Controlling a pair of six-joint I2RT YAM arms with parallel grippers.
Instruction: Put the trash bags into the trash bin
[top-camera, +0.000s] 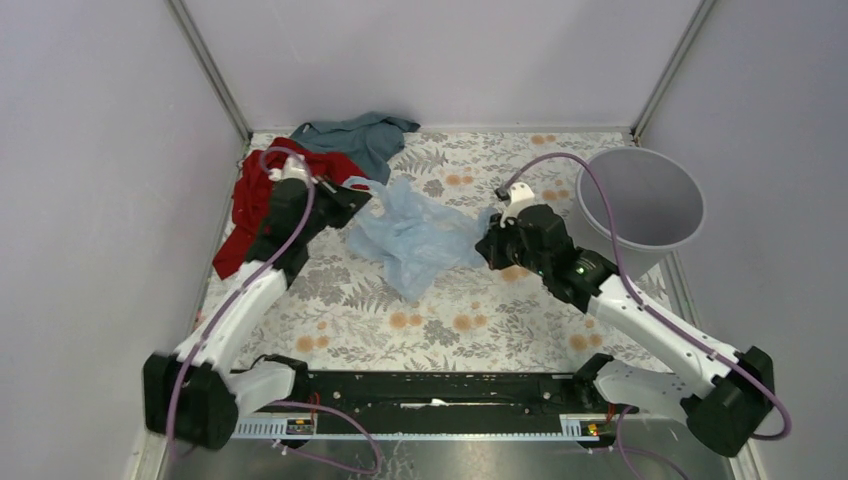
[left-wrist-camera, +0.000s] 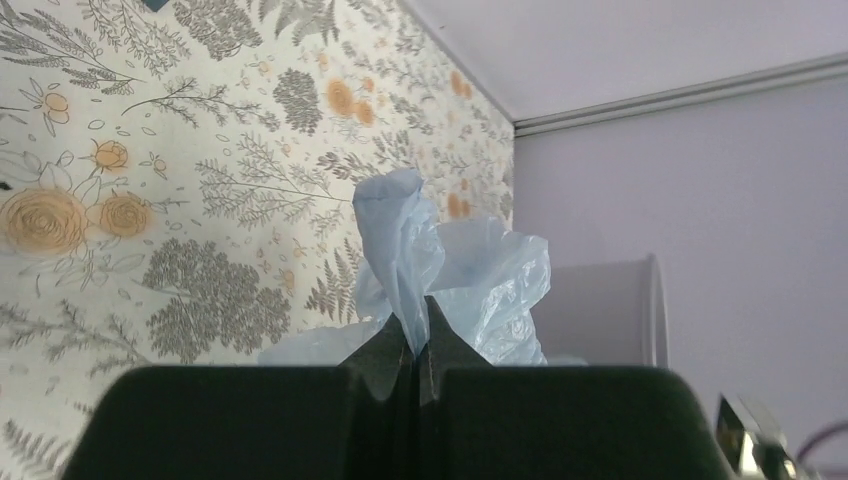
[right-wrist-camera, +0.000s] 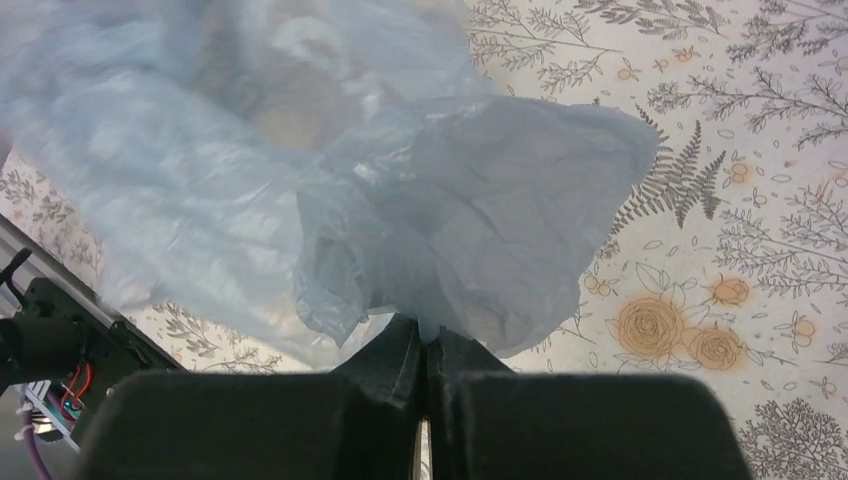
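Trash bag (top-camera: 415, 235): thin pale-blue translucent film, crinkled, over floral tabletop (top-camera: 450, 312) between the arms. Left end effector (left-wrist-camera: 418, 340), right end effector (right-wrist-camera: 428, 338): each clamped on a bag edge. Trash bin (top-camera: 640, 200): grey, tapered, seemingly tilted, far right.

one bag (top-camera: 415, 235), one bin (top-camera: 645, 205), two cloths (top-camera: 252, 200) (top-camera: 362, 135)

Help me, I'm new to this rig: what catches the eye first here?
A thin, pale blue, crinkly plastic bag spans the middle of the floral table, pinched at opposite ends by the left pincer and the right pincer. Next come the round light grey plastic bin at far right and a crumpled red cloth at far left.
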